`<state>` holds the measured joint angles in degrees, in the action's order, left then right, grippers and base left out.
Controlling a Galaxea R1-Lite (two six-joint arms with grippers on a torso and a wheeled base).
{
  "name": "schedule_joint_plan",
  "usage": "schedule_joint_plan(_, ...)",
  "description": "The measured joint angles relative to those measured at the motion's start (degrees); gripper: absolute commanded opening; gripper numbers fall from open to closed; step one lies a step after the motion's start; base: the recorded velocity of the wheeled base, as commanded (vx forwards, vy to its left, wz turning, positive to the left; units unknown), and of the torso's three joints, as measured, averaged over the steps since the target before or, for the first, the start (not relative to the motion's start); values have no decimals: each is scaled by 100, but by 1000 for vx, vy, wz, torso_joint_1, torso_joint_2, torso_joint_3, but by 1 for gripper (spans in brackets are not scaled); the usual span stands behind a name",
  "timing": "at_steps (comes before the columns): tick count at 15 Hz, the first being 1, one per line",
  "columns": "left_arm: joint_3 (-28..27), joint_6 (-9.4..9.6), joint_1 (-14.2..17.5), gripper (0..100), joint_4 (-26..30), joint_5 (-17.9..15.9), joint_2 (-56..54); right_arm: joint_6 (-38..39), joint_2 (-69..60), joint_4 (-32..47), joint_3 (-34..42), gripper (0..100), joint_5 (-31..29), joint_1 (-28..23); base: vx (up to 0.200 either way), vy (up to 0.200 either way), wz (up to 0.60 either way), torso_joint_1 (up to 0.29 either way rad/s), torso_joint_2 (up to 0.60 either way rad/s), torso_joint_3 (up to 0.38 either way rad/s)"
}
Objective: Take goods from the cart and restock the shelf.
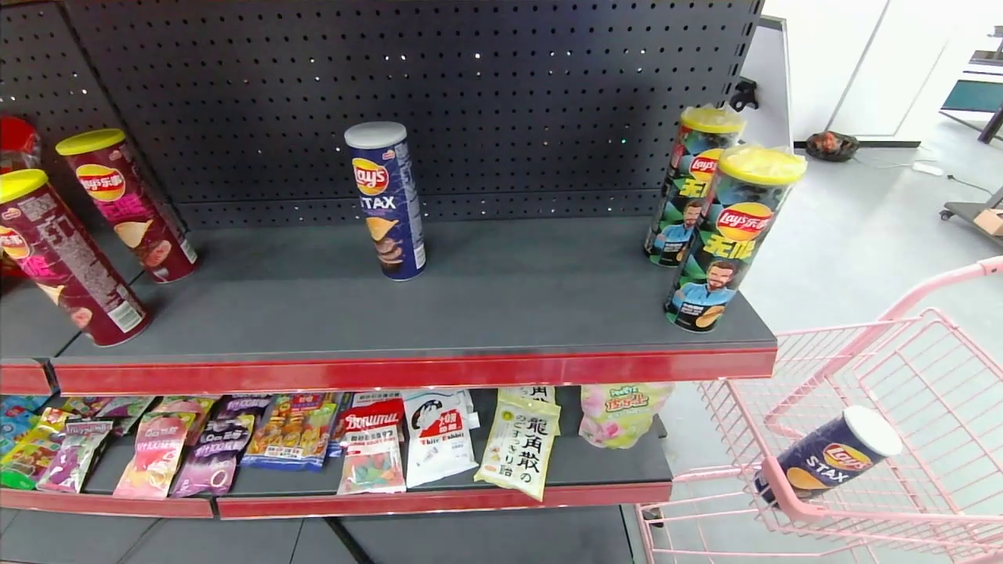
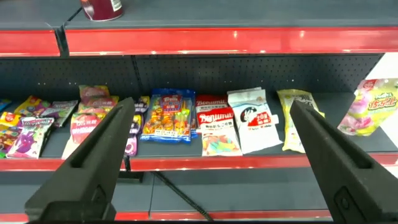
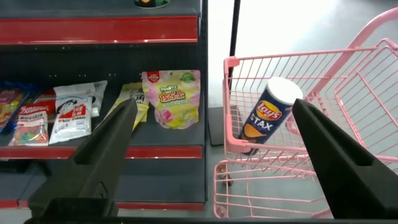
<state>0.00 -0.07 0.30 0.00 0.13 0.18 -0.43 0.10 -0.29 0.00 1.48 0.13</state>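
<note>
The right gripper, fingers spread apart, is facing the navy cylindrical chip can with a white lid leaning inside the pink wire cart; squarely straddling its mid-body before closing is looking wisest.

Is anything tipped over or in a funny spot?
Yes. The blue chip can in the pink cart leans tilted against the wire wall instead of standing. The matching can on the top shelf stands upright, alone in the middle.
</note>
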Motion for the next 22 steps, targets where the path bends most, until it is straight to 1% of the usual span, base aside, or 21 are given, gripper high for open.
schedule_joint_plan(5, 0, 0, -1, 100, 2, 2, 0, 0, 0, -4, 0, 100, -2, -4, 0, -200, 0, 5, 8, 0)
schedule_joint_plan(8, 0, 0, 5, 100, 0, 0, 0, 7, 0, -4, 0, 100, -4, 9, 0, 0, 0, 0, 0, 0)
schedule_joint_plan(17, 0, 0, -6, 100, 2, 2, 0, 13, 0, -2, 0, 100, 0, -6, 0, 0, -600, 1, 3, 3)
schedule_joint_plan(22, 0, 0, -6, 100, 2, 2, 0, 11, 0, -4, 0, 100, 0, -4, 0, 0, 0, 0, 0, 0)
